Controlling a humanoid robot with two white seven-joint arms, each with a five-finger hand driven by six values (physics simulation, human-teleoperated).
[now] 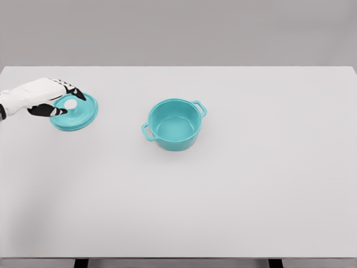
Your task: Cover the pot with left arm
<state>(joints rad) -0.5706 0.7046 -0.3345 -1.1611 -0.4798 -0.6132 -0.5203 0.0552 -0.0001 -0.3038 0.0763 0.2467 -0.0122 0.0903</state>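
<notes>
A teal pot (174, 124) with two side handles stands uncovered near the middle of the white table (234, 190). Its round teal lid (78, 116) with a white knob (71, 104) lies flat on the table at the far left, well apart from the pot. My left hand (71, 103) reaches in from the left edge and sits over the lid. Its thumb and fingers (78, 93) close in on either side of the knob. The right arm does not show.
Only the pot and the lid stand on the table. The table's front edge runs along the bottom of the view, and a grey wall lies behind its far edge.
</notes>
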